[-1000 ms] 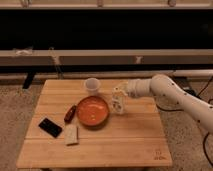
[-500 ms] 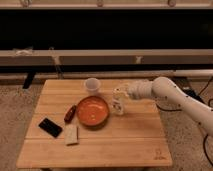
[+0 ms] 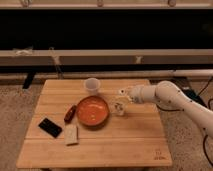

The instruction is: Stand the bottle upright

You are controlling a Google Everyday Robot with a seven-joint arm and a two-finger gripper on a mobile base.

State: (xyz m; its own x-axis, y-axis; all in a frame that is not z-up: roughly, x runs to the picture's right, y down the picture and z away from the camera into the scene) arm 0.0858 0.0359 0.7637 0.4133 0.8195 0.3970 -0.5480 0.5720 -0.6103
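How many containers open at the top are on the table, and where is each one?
2. The translucent cup stands near the table's far edge. The orange bowl sits in front of it, left of the bottle, under the gripper.

- The pincer [image 3: 121,93] hangs just above the bottle [image 3: 118,107].
- The bottle stands on the counter [image 3: 115,140], just right of the orange bowl [image 3: 92,111].

Orange bowl [image 3: 92,110], cup [image 3: 92,85], packet [image 3: 71,134] (pale), wooden table [image 3: 100,147]
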